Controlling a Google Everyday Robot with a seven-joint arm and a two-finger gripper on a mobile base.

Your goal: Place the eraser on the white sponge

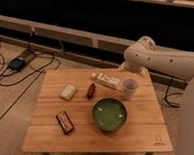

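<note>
The eraser (64,121), a small flat orange-and-pale block with dark edging, lies on the wooden table (55,140) near its front left. The white sponge (68,91), a cream-white rounded pad, lies farther back on the left, apart from the eraser. My white arm reaches in from the right. Its gripper (124,66) hangs over the table's far right edge, well away from both the eraser and the sponge. It holds nothing that I can see.
A green bowl (109,113) sits right of the eraser. A reddish-brown oval thing (91,90), a long white tube-like pack (105,80) and a white cup (129,88) stand at the back. Cables (19,65) lie on the floor to the left.
</note>
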